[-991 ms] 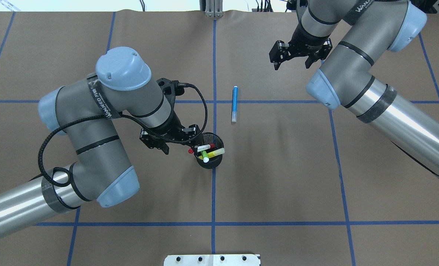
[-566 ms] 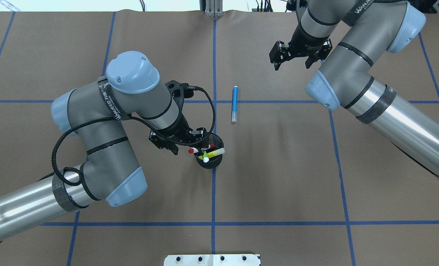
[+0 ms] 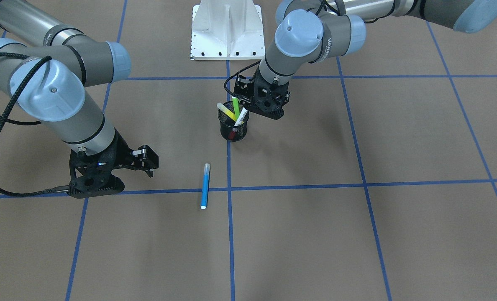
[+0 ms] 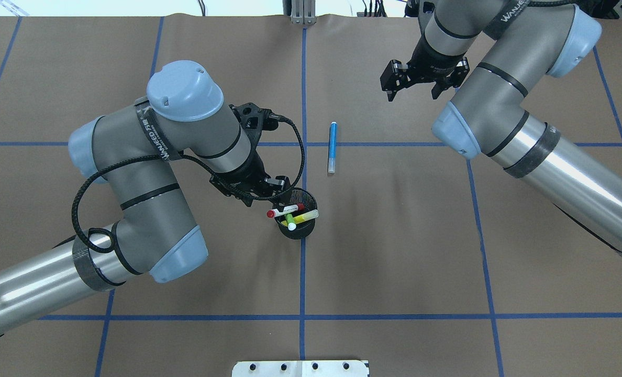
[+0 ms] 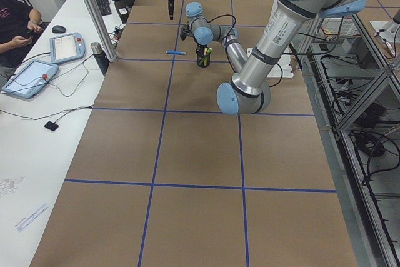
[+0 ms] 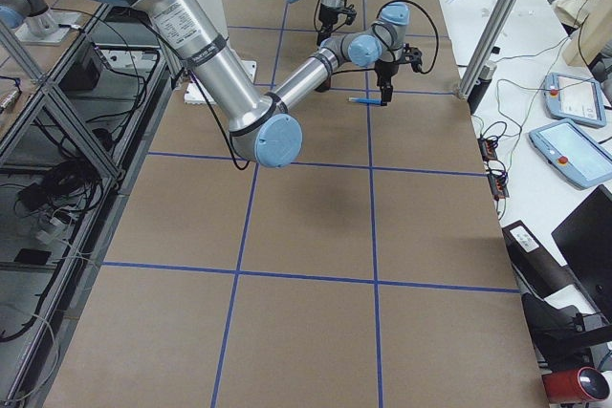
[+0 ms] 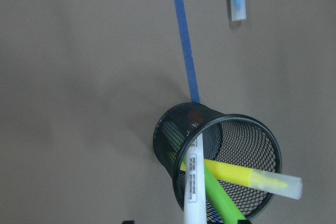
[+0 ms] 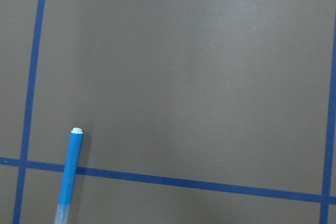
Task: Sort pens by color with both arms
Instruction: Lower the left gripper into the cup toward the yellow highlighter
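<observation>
Left end effector has advanced to the cup rim, jaws apart beside the red-capped pen. Right end effector, fingers spread, hovers near the blue marker on the table.

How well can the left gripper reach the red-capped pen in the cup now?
Probably yes: the left gripper hangs open beside the mesh cup, and the red-capped pen leans toward it, nothing between.

Left fingers and right fingers both spread.
</observation>
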You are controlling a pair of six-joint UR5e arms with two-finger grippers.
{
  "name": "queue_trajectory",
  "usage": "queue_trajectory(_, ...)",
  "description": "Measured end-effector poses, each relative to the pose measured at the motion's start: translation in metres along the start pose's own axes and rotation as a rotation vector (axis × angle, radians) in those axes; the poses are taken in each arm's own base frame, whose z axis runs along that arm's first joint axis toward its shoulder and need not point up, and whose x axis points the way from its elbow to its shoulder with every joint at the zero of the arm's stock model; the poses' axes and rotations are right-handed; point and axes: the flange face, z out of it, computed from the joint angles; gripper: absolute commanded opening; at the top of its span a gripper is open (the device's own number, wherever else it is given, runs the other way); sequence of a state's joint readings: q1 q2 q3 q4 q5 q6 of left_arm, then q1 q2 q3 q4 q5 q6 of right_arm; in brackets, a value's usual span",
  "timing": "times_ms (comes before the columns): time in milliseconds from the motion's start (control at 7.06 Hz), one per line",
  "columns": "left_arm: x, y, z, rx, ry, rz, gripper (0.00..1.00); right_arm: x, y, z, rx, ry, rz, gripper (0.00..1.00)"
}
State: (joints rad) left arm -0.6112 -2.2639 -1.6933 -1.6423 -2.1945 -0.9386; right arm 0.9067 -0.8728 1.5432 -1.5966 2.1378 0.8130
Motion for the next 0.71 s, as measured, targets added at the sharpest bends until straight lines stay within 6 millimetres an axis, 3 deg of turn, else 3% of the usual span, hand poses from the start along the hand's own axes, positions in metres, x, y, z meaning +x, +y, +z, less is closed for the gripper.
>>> queue_trajectory(425, 0.002, -0.001, -0.002, 0.011, -0.004, 0.033, 0.72, -0.007, 0.008, 0.001, 0.016, 0.008, 0.019, 1.00)
queue_trajectory(708, 0.010, 0.006, 0.006, 0.001, -0.003, 0.045, 0.64, -0.004, 0.010, 0.002, 0.015, 0.010, 0.022, 1.00)
